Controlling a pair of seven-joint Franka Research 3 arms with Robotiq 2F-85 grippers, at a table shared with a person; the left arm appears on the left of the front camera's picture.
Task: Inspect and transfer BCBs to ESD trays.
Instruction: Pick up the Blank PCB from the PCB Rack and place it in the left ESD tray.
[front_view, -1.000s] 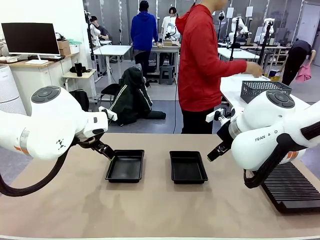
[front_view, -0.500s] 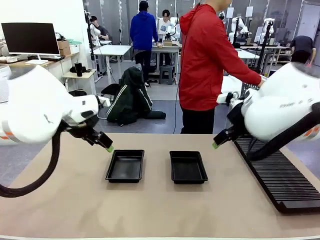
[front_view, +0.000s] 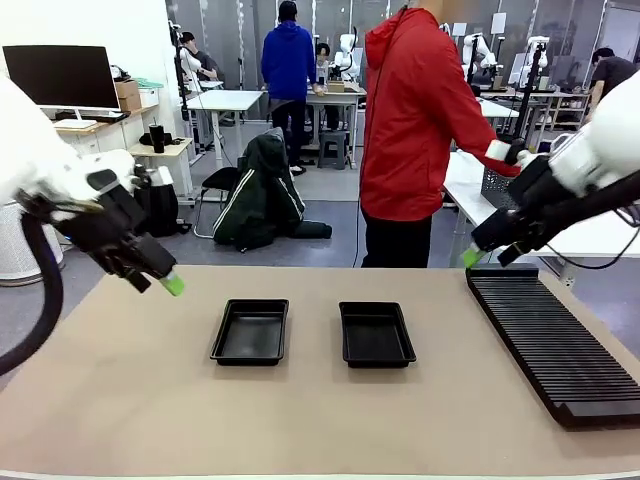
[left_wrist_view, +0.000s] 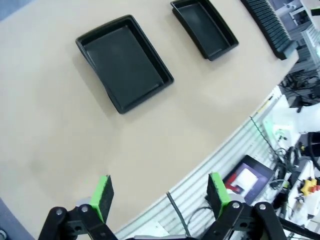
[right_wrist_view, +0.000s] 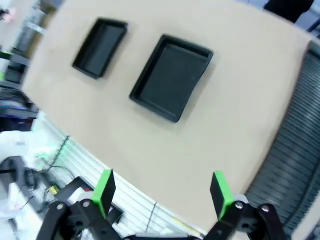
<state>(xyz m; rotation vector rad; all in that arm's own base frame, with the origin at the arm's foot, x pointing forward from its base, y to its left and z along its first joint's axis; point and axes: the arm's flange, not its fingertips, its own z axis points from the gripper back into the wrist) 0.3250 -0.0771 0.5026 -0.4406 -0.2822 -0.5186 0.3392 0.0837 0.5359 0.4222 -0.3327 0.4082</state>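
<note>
Front view: we see two black ESD trays side by side in the middle of the tan table (front_view: 300, 420), with a strip of table between them. Left tray (front_view: 250, 331) and right tray (front_view: 377, 333) both show bare black floors. A long black ribbed rack (front_view: 555, 340) lies along the table's right side, apart from the right tray. A person in a red top (front_view: 415, 120) stands at the far edge with one arm stretched toward the picture's right.

The left gripper (front_view: 172, 285) hangs in the air over the table's left part, off to the left of the left tray and touching nothing, its green tip pointing down toward the middle. The right gripper (front_view: 470, 257) hangs above the far end of the rack, its tip also angled down and inward.

Left wrist view: the left gripper (left_wrist_view: 160, 192) is spread wide, green pads (left_wrist_view: 103, 195) far apart, with nothing between them. Below it is bare table, the left tray (left_wrist_view: 125, 62) lies nearer, the right tray (left_wrist_view: 205, 27) is farther off and the rack (left_wrist_view: 265, 22) sits in the corner.

Right wrist view, a bit blurred: the right gripper (right_wrist_view: 162, 192) is also wide open and holds nothing. The right tray (right_wrist_view: 172, 77) is the nearer one, the left tray (right_wrist_view: 100, 47) lies beyond it, and the rack (right_wrist_view: 295, 165) runs along the picture's right edge.
</note>
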